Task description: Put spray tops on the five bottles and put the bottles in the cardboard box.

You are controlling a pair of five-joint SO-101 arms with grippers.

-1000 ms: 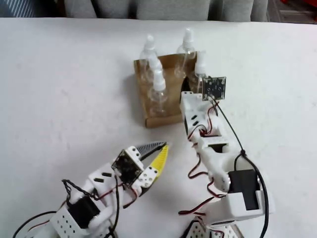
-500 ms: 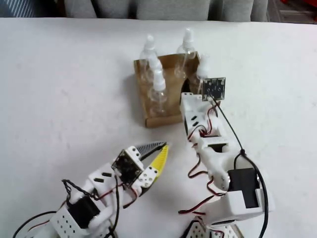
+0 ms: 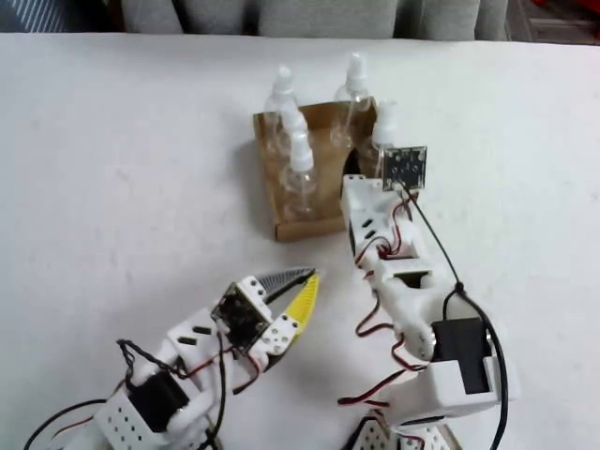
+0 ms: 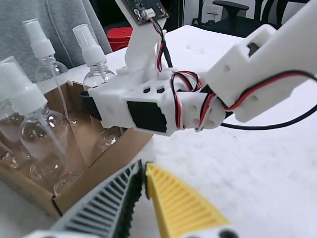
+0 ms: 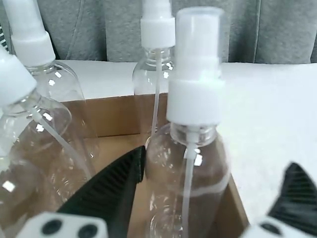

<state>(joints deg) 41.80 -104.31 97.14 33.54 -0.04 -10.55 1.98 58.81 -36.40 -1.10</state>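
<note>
The cardboard box (image 3: 307, 226) sits at mid-table and holds clear bottles with white spray tops. One stands at the back left (image 3: 279, 98), one at the back right (image 3: 353, 86), and two stand in front (image 3: 300, 171). My right gripper (image 5: 216, 166) is open, and its black fingers stand on either side of the bottle (image 5: 190, 163) in the box's right corner. In the high view this gripper (image 3: 368, 159) lies against the box's right side. My left gripper (image 3: 302, 284) rests shut on the table, nearer than the box, with nothing in it.
The right arm's white body (image 4: 163, 104) and its red and black cables cross in front of the left gripper (image 4: 144, 173). Bare white table stretches left and right of the box. Grey chair backs (image 3: 319, 17) line the table's far edge.
The right wrist and the bottle between its fingers have shifted very slightly. The left arm has kept still.
</note>
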